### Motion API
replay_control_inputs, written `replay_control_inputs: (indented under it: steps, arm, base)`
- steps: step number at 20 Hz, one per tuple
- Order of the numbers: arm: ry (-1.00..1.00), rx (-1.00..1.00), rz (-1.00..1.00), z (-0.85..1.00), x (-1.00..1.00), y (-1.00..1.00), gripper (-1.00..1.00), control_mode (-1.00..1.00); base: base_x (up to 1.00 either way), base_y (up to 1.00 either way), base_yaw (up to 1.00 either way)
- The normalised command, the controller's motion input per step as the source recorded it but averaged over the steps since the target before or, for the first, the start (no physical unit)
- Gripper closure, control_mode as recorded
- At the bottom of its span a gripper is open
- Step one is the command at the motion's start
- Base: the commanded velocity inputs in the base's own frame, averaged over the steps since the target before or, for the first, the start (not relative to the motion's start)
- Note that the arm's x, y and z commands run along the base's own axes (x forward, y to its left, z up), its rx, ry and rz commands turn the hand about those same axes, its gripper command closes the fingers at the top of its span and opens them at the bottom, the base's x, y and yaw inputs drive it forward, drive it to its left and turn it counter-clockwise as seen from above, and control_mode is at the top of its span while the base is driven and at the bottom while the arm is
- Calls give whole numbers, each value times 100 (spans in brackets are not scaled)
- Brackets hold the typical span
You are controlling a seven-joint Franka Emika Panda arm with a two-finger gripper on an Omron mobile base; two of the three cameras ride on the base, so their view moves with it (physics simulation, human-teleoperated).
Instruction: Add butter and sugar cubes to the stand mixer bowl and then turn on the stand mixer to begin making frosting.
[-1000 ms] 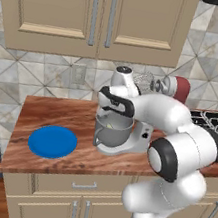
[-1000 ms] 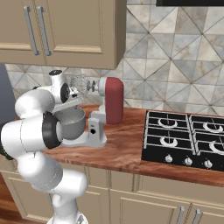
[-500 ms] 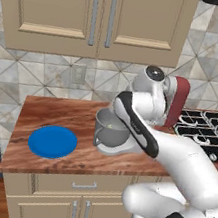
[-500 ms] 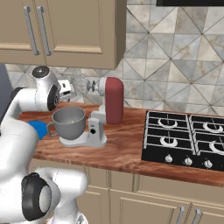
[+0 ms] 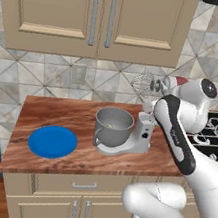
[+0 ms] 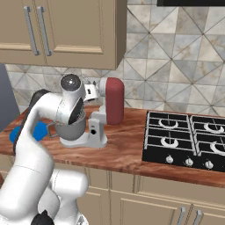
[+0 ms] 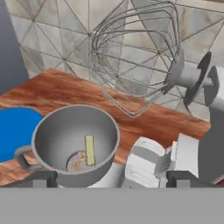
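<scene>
The gripper [image 7: 111, 179] is seen released, its two dark fingertips [image 7: 41, 178] spread wide apart with nothing between them. Directly ahead of and below the fingertips, the stand mixer bowl [image 7: 76, 142] is seated on the base of the stand mixer [image 5: 145, 132]. Inside the bowl, the butter [image 7: 89, 150] is found lying on the bottom, with the sugar cubes [image 7: 78, 162] touching it on its left side in the hand view. Above the bowl, the wire whisk [image 7: 131, 61] is held raised and tilted, clear of the rim. Beyond the bowl's handle, to the gripper's left in the hand view, a blue plate [image 5: 53, 141] is noted on the wooden counter [image 5: 79, 116].
</scene>
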Motion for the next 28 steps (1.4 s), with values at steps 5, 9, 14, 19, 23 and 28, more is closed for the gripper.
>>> replay_control_inputs:
  steps: [5,9,14,19,23,28]
  arm:
    - [0,19,-6,23,18,-100,-100,-100]
    - [1,19,-4,27,21,-100,-100,-100]
    - [4,18,-1,16,42,-80,-100,-100]
    - [6,25,0,0,60,-54,-100,-100]
    - [8,32,0,0,41,-26,-100,-100]
    - [11,30,3,-3,40,-4,-100,-100]
  base:
    - [0,0,0]
    - [0,0,0]
    - [0,0,0]
    - [0,0,0]
    - [0,0,0]
    - [0,0,0]
